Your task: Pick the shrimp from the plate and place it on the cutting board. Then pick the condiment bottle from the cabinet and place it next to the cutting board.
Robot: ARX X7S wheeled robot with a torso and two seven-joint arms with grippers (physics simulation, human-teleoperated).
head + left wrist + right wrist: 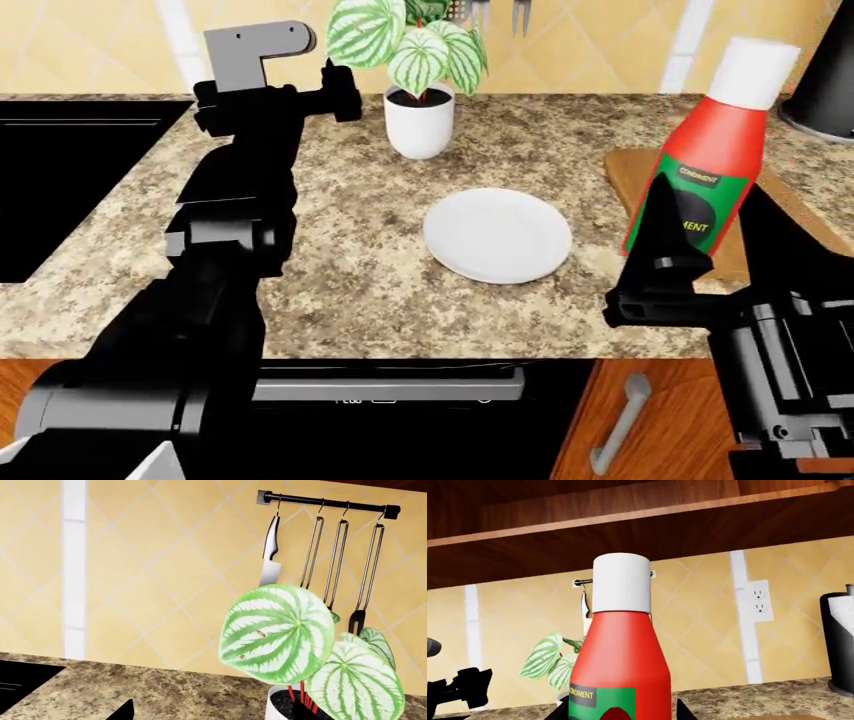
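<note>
My right gripper is shut on the condiment bottle, a red squeeze bottle with a white cap and green label, held nearly upright. In the head view it covers the left part of the cutting board. In the right wrist view the condiment bottle fills the middle between dark fingers. The round white plate lies bare mid-counter. The shrimp is not visible in any view. My left gripper hovers open beside the plant pot, its fingertips wide apart with nothing between them.
A white pot with striped green leaves stands at the back of the granite counter. A black cooktop is at left. A rail with a knife and utensils hangs on the wall. A dark holder is far right.
</note>
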